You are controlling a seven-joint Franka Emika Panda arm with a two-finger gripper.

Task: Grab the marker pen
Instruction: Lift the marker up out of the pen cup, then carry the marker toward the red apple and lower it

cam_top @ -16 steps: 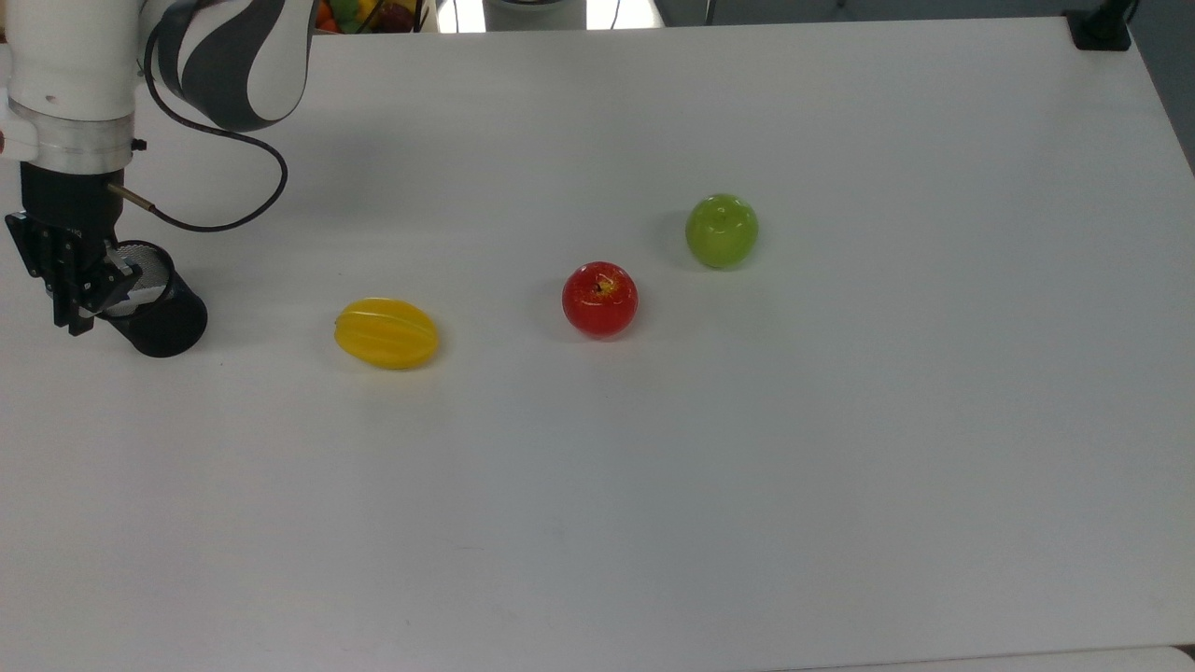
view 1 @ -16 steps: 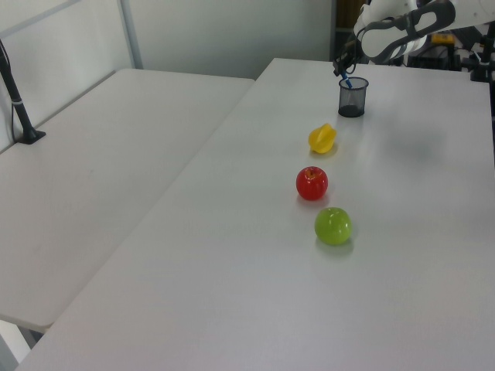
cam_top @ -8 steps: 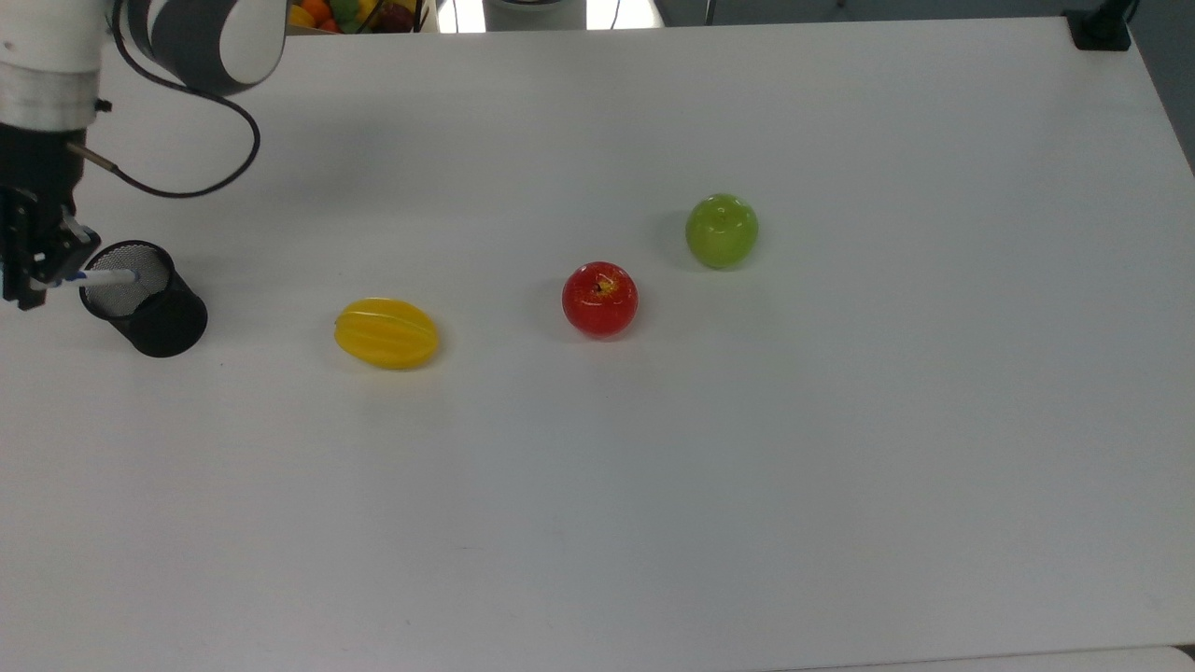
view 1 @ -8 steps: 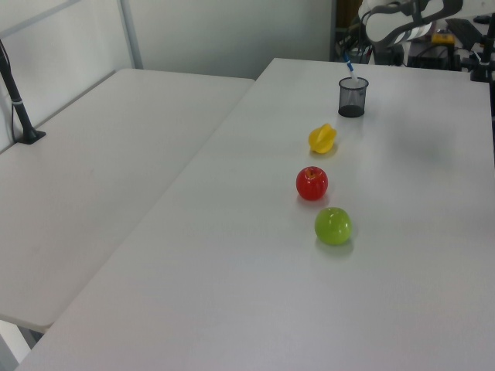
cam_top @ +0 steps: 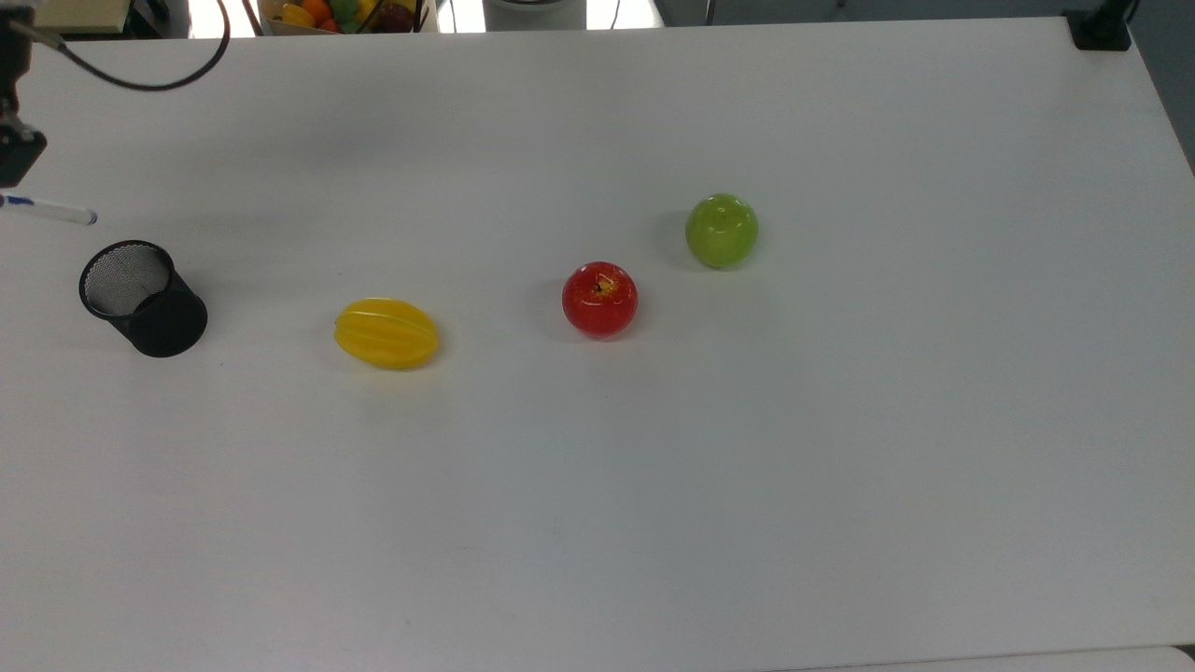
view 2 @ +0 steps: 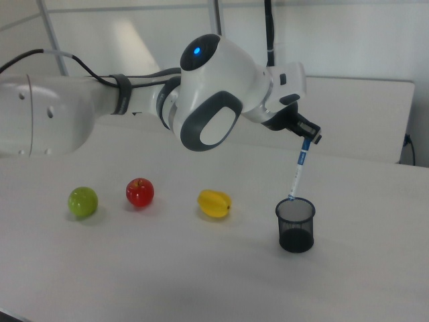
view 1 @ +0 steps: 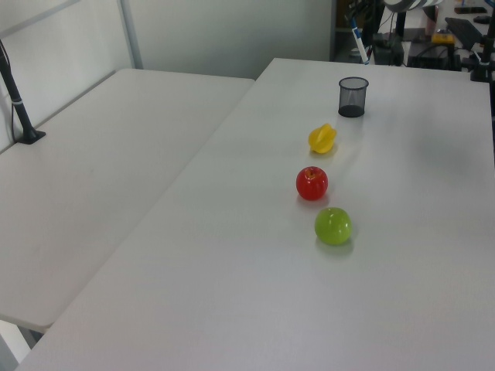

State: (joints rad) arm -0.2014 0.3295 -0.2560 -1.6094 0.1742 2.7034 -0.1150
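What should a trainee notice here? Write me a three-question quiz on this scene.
1. True or false: the slim white marker pen with a blue cap lies flat on the white table.
2. Which fruit sits nearest the black mesh pen cup? A. round green apple B. round red apple C. yellow ridged fruit
3. Fill in: the jaws hold the marker pen ___ the cup.

Key: 1 false, it hangs from the jaws; 2 C; 3 above.
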